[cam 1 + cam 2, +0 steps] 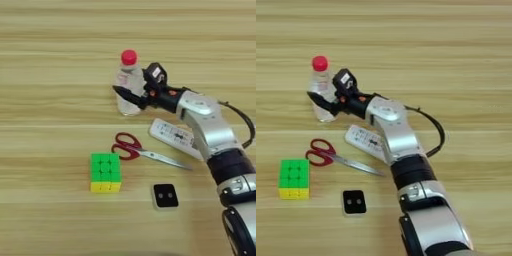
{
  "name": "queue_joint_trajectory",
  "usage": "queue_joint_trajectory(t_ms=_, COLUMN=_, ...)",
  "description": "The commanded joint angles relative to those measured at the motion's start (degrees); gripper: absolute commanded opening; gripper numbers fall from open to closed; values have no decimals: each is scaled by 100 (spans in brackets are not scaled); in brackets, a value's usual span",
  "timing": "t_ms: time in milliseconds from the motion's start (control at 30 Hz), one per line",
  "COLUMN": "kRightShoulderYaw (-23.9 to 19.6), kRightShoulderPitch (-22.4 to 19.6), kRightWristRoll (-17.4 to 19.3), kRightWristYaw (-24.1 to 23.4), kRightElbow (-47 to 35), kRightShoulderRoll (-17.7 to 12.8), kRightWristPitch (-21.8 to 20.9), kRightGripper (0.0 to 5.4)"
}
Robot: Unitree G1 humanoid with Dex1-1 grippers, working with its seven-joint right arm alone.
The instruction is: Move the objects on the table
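- Nearest the camera, a small black square pad (165, 195) lies flat on the table (50, 60), right of a green and yellow cube (105, 172).
- The red-handled scissors (137, 149) lie closed just behind them, with the white remote (172, 135) partly under the silver forearm.
- The clear bottle (127, 85) stands upright, red cap on; contents cannot be told.
- The right gripper (134, 86) has its black fingers on either side of the bottle, grasping it.
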Motion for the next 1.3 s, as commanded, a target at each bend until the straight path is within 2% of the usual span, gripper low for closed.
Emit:
queue_joint_trajectory(t_ms=33, kRightShoulderYaw=146, kRightShoulderPitch=-711, kRightWristRoll=-27, kRightWristYaw=-154, kRightElbow=-386, kRightShoulderRoll=224, kRightWristPitch=-25, kRightGripper=323)
queue_joint_trajectory(t_ms=300, kRightShoulderYaw=636, kRightShoulderPitch=-606, kRightWristRoll=-38, kRightWristYaw=-28, kRightElbow=-599, kRightShoulderRoll=830, kRightWristPitch=117, kRightGripper=323)
queue_joint_trajectory(t_ms=500, kRightShoulderYaw=956, kRightShoulderPitch=-389, kRightWristRoll=50, kRightWristYaw=217, kRightElbow=-976, kRightShoulderRoll=1049, kRightWristPitch=230, kRightGripper=323)
queue_joint_trajectory(t_ms=700, kRightShoulderYaw=1247, kRightShoulderPitch=-238, kRightWristRoll=1, kRightWristYaw=295, kRightElbow=-1025, kRightShoulderRoll=1286, kRightWristPitch=287, kRightGripper=323)
queue_joint_trajectory(t_ms=900, kRightShoulderYaw=1473, kRightShoulderPitch=-15, kRightWristRoll=82, kRightWristYaw=433, kRightElbow=-1146, kRightShoulderRoll=1426, kRightWristPitch=361, kRightGripper=323)
queue_joint_trajectory(t_ms=1300, kRightShoulderYaw=1641, kRightShoulderPitch=83, kRightWristRoll=14, kRightWristYaw=504, kRightElbow=-769, kRightShoulderRoll=1621, kRightWristPitch=350, kRightGripper=323)
